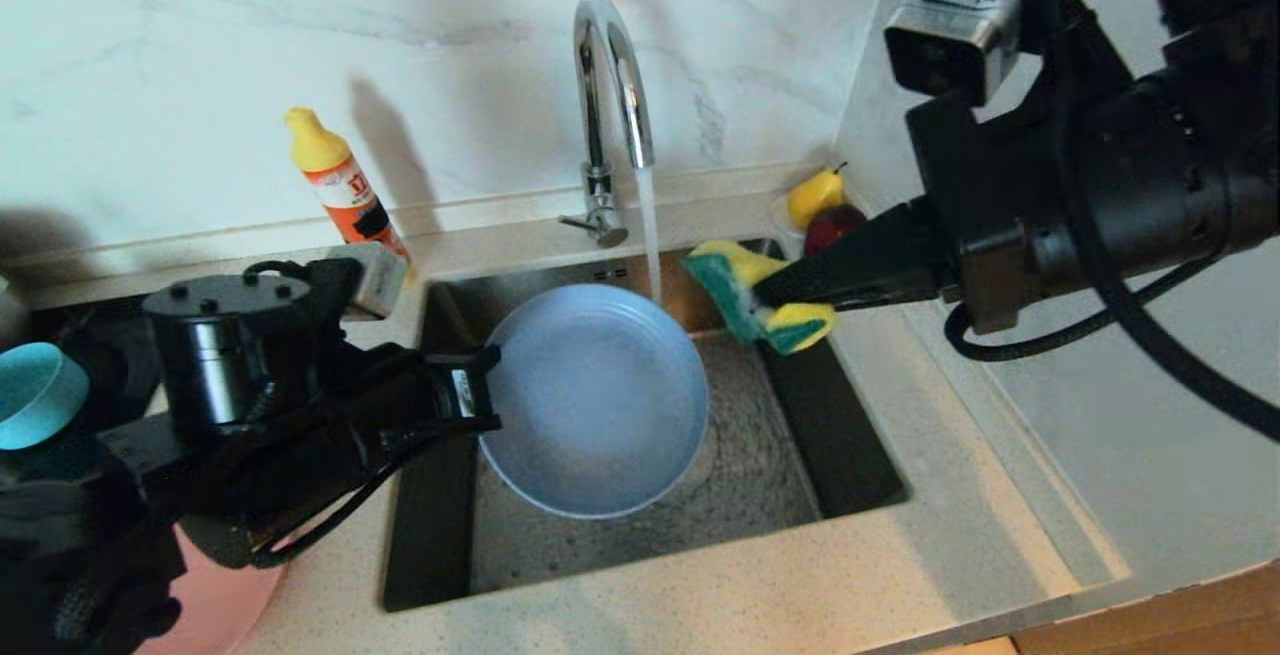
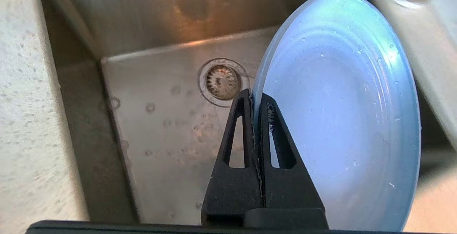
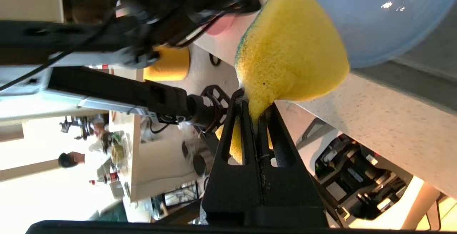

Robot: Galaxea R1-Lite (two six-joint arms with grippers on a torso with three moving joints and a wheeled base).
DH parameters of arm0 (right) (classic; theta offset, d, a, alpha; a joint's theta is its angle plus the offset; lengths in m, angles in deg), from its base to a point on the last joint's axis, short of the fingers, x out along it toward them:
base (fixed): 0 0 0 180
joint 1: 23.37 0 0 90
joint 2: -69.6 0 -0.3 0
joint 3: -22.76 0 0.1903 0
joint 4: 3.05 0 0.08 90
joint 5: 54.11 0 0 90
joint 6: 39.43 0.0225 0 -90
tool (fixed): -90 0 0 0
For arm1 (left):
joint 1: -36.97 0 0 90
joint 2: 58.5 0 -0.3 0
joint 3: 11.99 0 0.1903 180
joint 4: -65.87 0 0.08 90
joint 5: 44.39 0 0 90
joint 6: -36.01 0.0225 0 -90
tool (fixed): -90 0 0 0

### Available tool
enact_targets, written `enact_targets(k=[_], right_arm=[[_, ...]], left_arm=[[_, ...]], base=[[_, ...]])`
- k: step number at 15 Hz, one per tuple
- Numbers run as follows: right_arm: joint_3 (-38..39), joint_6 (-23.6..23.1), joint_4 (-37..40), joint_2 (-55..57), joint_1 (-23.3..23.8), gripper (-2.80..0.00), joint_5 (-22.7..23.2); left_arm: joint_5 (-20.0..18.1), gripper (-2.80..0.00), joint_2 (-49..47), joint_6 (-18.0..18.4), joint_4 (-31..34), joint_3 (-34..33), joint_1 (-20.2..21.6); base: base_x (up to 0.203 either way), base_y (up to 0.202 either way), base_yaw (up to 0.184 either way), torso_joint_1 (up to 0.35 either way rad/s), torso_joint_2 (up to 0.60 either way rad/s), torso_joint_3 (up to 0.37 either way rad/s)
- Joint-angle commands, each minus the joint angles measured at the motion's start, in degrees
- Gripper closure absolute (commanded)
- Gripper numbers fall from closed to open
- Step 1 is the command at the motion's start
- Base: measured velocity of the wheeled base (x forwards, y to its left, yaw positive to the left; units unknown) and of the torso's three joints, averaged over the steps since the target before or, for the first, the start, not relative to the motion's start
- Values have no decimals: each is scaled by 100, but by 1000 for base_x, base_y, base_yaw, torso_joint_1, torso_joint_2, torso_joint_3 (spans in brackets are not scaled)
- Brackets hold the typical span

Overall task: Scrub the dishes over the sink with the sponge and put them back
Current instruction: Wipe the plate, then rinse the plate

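1. My left gripper [image 1: 487, 385] pinches the light-blue plate [image 1: 597, 400] by its rim, tilted over the sink [image 1: 760, 455].
2. My right gripper [image 1: 770, 297] clamps the sponge [image 1: 745, 303] above the sink's far right corner, beside the running tap [image 1: 610, 65].

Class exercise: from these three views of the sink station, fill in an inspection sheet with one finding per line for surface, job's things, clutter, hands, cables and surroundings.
Surface: speckled beige counter around the steel sink; tap running.
Job's things: light-blue plate held over the sink; sponge beside the water stream; teal bowl and pink plate on the left counter.
Clutter: orange bottle; yellow pear and a red fruit behind the sink.
Hands: left hand shut on the plate's rim; right hand shut on the sponge.
Cables: black cable looping off the right arm.
Surroundings: white marble wall.
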Motion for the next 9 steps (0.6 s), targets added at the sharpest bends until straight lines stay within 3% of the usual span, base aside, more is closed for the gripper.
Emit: enact_targets(k=[1, 9], right_arm=[[97, 25, 26, -364, 177, 0, 31], [855, 28, 56, -810, 507, 0, 79]], left_arm=[[98, 0, -845, -204, -83, 436, 45], [127, 0, -2263, -324, -303, 1892, 131]], base=[[0, 0, 0, 0, 0, 0], [0, 0, 0, 0, 0, 0]])
